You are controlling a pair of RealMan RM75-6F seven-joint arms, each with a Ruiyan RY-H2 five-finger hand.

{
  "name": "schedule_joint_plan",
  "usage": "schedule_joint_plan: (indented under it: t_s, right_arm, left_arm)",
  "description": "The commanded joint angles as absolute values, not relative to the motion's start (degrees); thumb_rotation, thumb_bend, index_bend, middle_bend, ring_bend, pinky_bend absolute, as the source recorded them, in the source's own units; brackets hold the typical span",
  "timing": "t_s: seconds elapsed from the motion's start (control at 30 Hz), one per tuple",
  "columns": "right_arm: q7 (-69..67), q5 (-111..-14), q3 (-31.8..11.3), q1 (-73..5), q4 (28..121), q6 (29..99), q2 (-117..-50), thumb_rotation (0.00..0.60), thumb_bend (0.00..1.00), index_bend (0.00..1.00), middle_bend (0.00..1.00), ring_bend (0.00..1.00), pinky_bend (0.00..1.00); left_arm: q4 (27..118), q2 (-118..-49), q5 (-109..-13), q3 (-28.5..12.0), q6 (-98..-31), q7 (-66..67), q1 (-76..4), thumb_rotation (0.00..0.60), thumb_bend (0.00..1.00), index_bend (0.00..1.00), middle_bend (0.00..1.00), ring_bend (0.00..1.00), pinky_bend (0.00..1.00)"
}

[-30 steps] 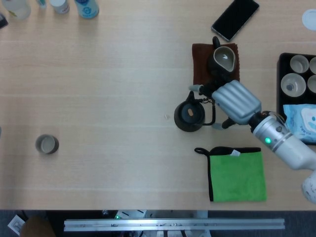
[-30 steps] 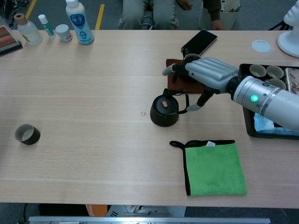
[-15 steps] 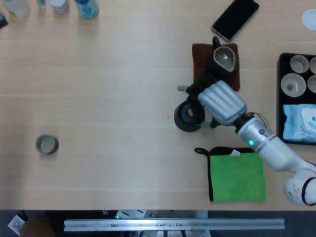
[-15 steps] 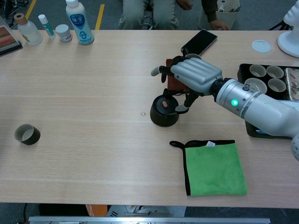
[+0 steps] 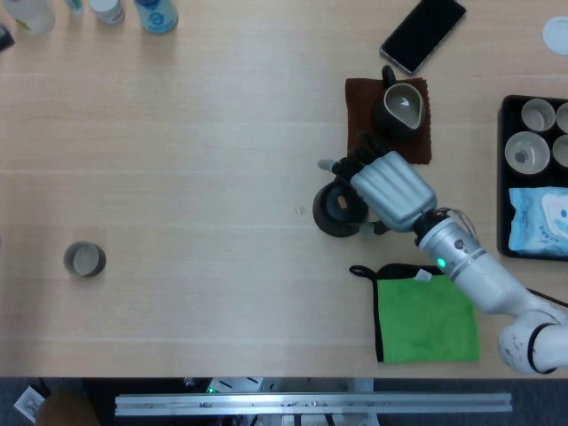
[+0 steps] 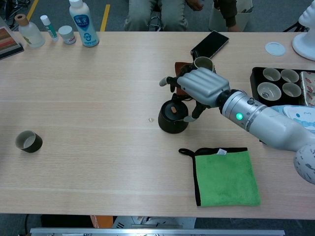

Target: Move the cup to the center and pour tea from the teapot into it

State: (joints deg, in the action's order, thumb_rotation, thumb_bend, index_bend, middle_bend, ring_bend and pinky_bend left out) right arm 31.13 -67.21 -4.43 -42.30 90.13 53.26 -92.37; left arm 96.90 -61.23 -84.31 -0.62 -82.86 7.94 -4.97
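The small dark cup (image 5: 84, 259) (image 6: 28, 141) stands alone near the table's left edge. A black teapot (image 5: 335, 209) (image 6: 171, 118) sits right of the table's middle. My right hand (image 5: 390, 189) (image 6: 199, 86) hovers over the teapot's right side, where the handle is hidden under the palm. Its fingers spread above the lid and the thumb (image 6: 189, 118) lies beside the pot's body. I cannot see a firm grip on the handle. My left hand appears in neither view.
A dark pitcher (image 5: 401, 105) on a brown mat stands just behind the hand. Farther back lies a phone (image 5: 422, 32). A black tray (image 5: 504, 177) with several cups sits at the right edge, a green cloth (image 5: 424, 315) at the front right, bottles (image 6: 82, 22) at the far left.
My right hand has moved left and down from beside the teapot to right over its handle side. The teapot and the cup have stayed put.
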Motion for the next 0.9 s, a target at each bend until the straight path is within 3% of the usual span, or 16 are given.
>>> schedule_joint_plan:
  t_s: [0.03, 0.63, 0.9]
  right_arm:
    - [31.53, -67.01, -4.28, -42.27, 90.25, 53.43, -92.03, 0.6, 0.0, 0.18, 0.33, 0.2, 0.08]
    - [29.2, -64.33, -5.82, -41.54, 89.52, 54.16, -86.52, 0.6, 0.0, 0.18, 0.33, 0.2, 0.08]
    - [25.8, -68.36, -4.87, -40.98, 93.08, 54.51, -84.45, 0.6, 0.0, 0.18, 0.33, 0.2, 0.08]
  left_arm:
    - [96.73, -61.28, -84.23, -0.57, -82.79, 7.82, -4.9, 0.6, 0.34, 0.21, 0.19, 0.11, 0.03]
    - [96.93, -61.46, -84.06, -0.65, -82.49, 8.22, -4.98, 0.6, 0.34, 0.21, 0.19, 0.11, 0.03]
    - [97.49, -61.39, -84.04, -0.61, -82.36, 8.65, -5.01, 0.6, 0.34, 0.21, 0.19, 0.11, 0.03]
